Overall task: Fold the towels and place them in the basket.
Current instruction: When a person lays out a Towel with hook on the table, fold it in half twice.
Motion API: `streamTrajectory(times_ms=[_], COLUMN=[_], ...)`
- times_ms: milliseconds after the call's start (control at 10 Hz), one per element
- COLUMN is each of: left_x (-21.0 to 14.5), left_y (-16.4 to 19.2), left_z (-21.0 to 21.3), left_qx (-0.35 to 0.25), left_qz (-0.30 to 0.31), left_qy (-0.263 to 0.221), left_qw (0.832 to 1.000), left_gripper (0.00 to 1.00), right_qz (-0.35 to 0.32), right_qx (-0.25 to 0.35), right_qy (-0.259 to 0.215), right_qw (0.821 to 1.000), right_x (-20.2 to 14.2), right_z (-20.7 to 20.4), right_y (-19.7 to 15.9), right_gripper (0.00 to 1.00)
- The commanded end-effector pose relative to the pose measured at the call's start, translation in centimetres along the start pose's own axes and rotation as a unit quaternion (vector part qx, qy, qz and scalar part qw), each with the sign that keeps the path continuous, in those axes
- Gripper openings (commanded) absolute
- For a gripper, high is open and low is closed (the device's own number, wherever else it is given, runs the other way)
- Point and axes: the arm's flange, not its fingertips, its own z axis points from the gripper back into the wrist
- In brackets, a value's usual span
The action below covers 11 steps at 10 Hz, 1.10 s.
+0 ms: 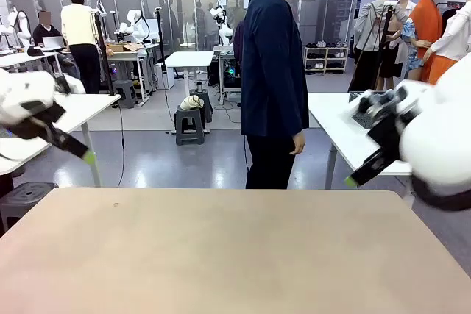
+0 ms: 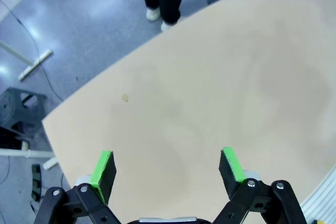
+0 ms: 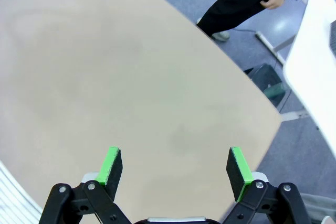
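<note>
The towels are out of view, and the basket is only partly in view. The beige table (image 1: 221, 255) lies bare in front of me. My left gripper (image 1: 82, 154) hangs above the table's far left corner, and in the left wrist view its jaws (image 2: 167, 163) stand open with nothing between the green pads. My right gripper (image 1: 355, 177) hovers off the far right corner, also open and empty (image 3: 176, 163). A person (image 1: 274, 71) in a dark jacket stands at the far side, side-on, arms down.
White side tables stand behind on the left (image 1: 81, 108) and right (image 1: 346, 123). A dark stool (image 1: 22, 196) sits by the left corner. The person's shoes (image 2: 160, 17) are close to the far table edge.
</note>
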Motion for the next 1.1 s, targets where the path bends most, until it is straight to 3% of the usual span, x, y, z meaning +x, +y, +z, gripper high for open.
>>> streamTrajectory(times_ms=[0, 500, 1000], left_x=[2.3, 5.5, 5.1], left_y=[2.0, 3.8, 2.4], left_z=[5.1, 19.8, 25.8], left_qx=[-0.035, -0.023, -0.026], left_qz=[-0.026, -0.068, -0.098], left_qy=[-0.017, -0.075, -0.079], left_qw=[0.999, 0.995, 0.992], left_gripper=[1.00, 1.00, 1.00], right_qz=[0.029, 0.042, 0.064], right_qx=[0.003, -0.011, -0.017], right_qy=[-0.020, -0.075, -0.091], right_qw=[0.999, 0.996, 0.994], right_x=[0.7, 2.7, 2.2], right_z=[6.4, 24.6, 36.6], right_y=[-1.8, -1.1, 2.6], right_gripper=[1.00, 1.00, 1.00])
